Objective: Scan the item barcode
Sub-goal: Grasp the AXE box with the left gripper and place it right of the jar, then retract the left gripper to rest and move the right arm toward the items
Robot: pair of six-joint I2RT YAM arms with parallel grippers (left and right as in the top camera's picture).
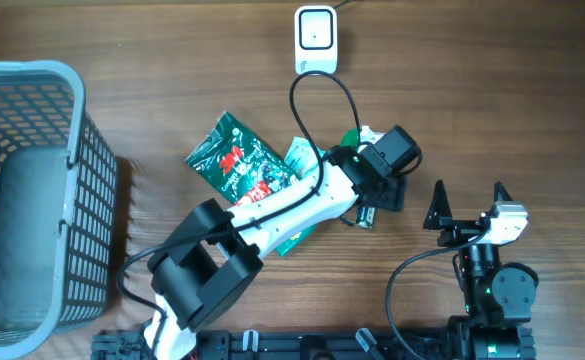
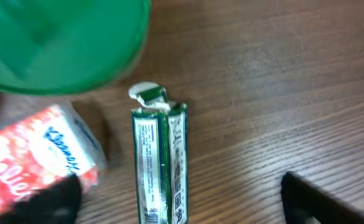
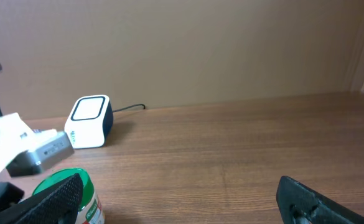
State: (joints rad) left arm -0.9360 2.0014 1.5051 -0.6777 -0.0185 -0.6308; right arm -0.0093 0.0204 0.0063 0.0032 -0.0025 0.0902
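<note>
Wood, brown and finely grained, makes up the table (image 1: 532, 80), and on it lies the stick pack (image 2: 160, 162): a narrow, long packet in glossy green foil. It has a white strip of small print down its length and a torn, crumpled end with a pale round tab showing. It lies flat between the two dark fingers (image 2: 318, 202) of the left gripper (image 2: 180, 196), which stand wide apart. The jaws are released and neither finger touches the foil. Just beside the pack is a soft tissue pack (image 2: 38, 152) in red and white film with blue lettering, its corner under the left-hand finger. Above both is the smooth curved edge of a green tub (image 2: 63, 43), too blurred to read. From overhead the left arm, white with black joints, reaches across a crinkled green foil bag (image 1: 234, 160) printed in red and white, with a paler flat packet partly under the arm. The scanner (image 1: 315, 38) is a small white box with rounded corners and a dark-edged window. It sits at the far side of the table, well apart from the stick pack, with a thin black cord trailing off behind it. The right gripper (image 1: 469, 200) is off to the side with its jaws spread fully and nothing in them. A grey-blue plastic basket (image 1: 32, 80) with lattice walls sits at the far left.
</note>
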